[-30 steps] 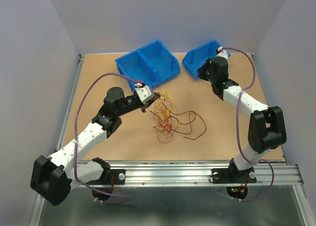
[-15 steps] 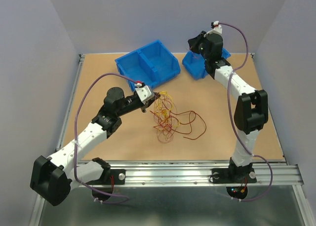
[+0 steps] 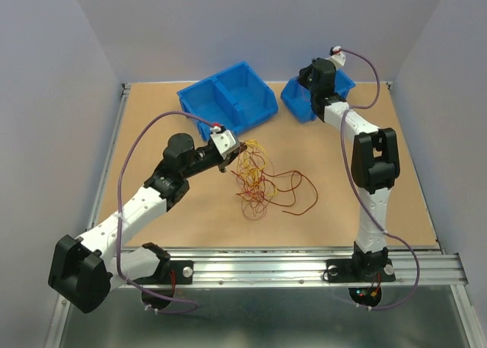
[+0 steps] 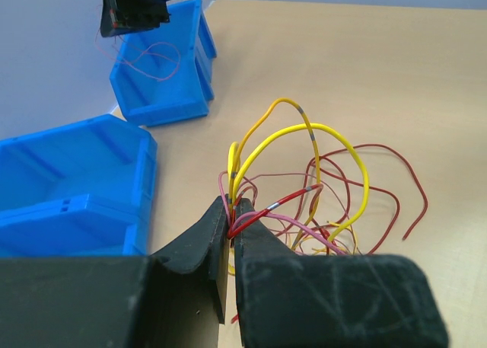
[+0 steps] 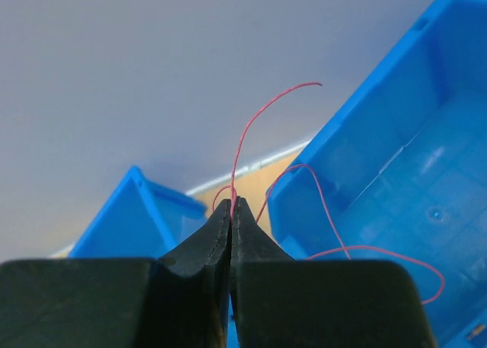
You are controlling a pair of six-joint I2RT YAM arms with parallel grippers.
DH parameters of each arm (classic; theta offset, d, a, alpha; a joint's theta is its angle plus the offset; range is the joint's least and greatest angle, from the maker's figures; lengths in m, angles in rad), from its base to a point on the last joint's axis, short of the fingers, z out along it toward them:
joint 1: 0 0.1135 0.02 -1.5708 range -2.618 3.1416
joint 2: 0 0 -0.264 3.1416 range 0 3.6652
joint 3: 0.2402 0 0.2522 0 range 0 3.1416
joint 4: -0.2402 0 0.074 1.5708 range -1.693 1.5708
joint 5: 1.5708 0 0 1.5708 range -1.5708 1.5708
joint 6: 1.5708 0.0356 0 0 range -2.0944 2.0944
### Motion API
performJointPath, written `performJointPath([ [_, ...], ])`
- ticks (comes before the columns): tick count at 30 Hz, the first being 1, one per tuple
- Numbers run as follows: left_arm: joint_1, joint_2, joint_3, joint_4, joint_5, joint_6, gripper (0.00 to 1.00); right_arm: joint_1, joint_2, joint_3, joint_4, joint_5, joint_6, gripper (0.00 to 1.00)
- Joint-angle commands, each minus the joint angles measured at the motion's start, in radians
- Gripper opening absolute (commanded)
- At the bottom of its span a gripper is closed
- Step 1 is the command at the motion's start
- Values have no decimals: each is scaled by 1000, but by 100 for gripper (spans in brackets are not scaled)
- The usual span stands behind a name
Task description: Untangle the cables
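While the left gripper (image 4: 230, 218) stays clamped on the tangle (image 3: 255, 179), the right gripper (image 5: 232, 205) has risen over the bin (image 3: 295, 102) at the far edge, pinching one red strand (image 5: 240, 142), seemingly freed.

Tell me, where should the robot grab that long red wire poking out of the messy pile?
Grab the red wire by its loose tail on the right of the tangle, coming straight down. There it lies alone and flat on the table, while the left gripper pinches the tangle's other side.

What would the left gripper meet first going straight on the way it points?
The left gripper, shut on strands, would push straight into the cables looped just ahead; beyond them, open air above the table.
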Motion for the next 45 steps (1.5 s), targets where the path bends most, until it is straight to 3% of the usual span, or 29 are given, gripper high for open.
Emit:
performJointPath([
  [1, -4, 7, 46, 38, -7, -1, 9, -44, 19, -7, 115, 113, 90, 1],
  [7, -6, 19, 49, 36, -13, 4, 9, -70, 99, 62, 89, 107, 130, 2],
  [8, -4, 20, 51, 35, -15, 2, 9, -72, 103, 69, 83, 107, 129, 5],
  [11, -4, 22, 52, 33, -20, 5, 9, -73, 89, 49, 79, 145, 129, 33],
  [14, -4, 22, 52, 33, -21, 4, 9, -73, 50, 11, 68, 174, 111, 42],
  [15, -6, 23, 54, 32, -21, 2, 9, -72, 40, 6, 65, 180, 101, 52],
  [22, -4, 16, 56, 29, -38, -4, 9, -67, -64, -46, -22, 156, 0, 57],
  [29, -4, 13, 52, 33, -64, -11, 9, -63, -292, -326, -78, -332, -225, 71],
  [30, -6, 11, 54, 33, -78, -13, 9, -44, -362, -421, -86, -399, -248, 78],
  [33, -4, 1, 52, 39, -104, -21, 9, 6, -450, -507, -223, -331, -345, 91],
  [34, -4, -4, 49, 43, -121, -24, 9, 44, -484, -523, -345, -299, -380, 92],
  [39, -4, -13, 43, 52, -138, -28, 9, 169, -518, -560, -590, -50, -393, 93],
  [45, -4, -13, 45, 52, -139, -28, 9, 292, -524, -639, -716, -4, -402, 94],
])
